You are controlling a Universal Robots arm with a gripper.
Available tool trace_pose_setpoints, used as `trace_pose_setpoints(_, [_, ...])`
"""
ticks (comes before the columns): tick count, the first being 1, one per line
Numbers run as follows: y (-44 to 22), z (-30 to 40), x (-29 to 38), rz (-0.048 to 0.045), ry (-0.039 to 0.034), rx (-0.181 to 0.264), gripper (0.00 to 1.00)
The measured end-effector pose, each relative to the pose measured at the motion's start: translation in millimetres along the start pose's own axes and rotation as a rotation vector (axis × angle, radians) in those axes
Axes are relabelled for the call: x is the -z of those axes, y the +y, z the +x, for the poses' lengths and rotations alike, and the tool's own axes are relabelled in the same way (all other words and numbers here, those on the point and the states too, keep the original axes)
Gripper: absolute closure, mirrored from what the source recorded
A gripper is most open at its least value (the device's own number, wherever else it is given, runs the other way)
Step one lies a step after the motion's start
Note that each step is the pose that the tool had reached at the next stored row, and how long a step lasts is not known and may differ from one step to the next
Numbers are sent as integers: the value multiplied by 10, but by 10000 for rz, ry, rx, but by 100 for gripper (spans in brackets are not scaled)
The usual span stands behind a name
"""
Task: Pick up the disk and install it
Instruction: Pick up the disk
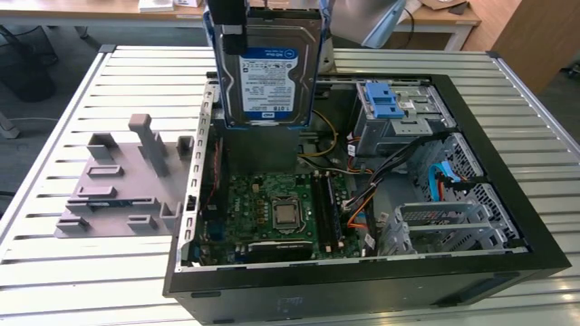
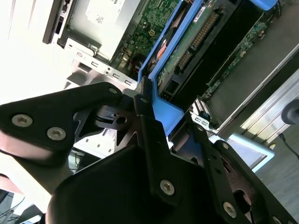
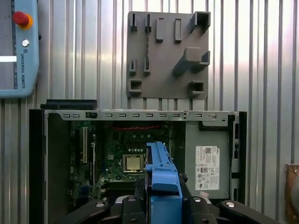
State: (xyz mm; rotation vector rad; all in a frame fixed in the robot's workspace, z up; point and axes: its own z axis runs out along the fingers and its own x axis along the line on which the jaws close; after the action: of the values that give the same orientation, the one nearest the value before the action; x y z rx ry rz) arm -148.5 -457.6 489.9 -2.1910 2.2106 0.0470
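The disk (image 1: 274,76), a silver-grey hard drive with a white-and-blue label in a blue bracket, hangs upright above the far side of the open computer case (image 1: 507,183). My gripper (image 1: 268,19) holds its top end, with a black finger (image 1: 233,32) against the labelled face. In the second wrist view the fingers (image 2: 145,122) clamp the blue bracket, and the disk (image 2: 188,41) shows its green circuit-board underside. In the first wrist view the disk's blue bracket edge (image 3: 161,171) sticks out between the fingers of my gripper (image 3: 162,198), above the motherboard.
The case lies open on a slatted metal table (image 1: 73,272). Inside are a motherboard (image 1: 276,207), a grey cage with a blue latch (image 1: 392,102), cables and a grey box with a white sticker (image 3: 208,163). A grey fixture plate (image 1: 118,187) lies at the exterior view's left. A pendant (image 3: 18,46) rests nearby.
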Motion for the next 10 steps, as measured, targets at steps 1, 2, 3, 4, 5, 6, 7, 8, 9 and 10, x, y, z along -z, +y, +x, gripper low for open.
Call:
trace_pose_setpoints(1, [-15, 7, 0, 0, 0, 0, 64])
trace_pose_setpoints(2, [-30, 14, 1, 0, 0, 0, 64])
trace_pose_setpoints(3, [-46, 20, 1, 0, 1, 0, 64])
trace_pose_setpoints(4, [-62, 28, 1, 0, 0, -1, 64])
trace_pose_setpoints(5, [-77, 35, 1, 0, 0, -1, 64])
trace_pose_setpoints(6, [-92, 42, 2, 0, 0, -1, 64])
trace_pose_setpoints(7, [-108, 48, 2, 0, 0, -1, 64])
trace_pose_setpoints(8, [-123, 55, 2, 0, 0, -1, 64])
trace_pose_setpoints(9, [-138, 62, 3, 0, 0, -1, 64])
trace_pose_setpoints(10, [-153, 69, 3, 0, 0, -1, 64])
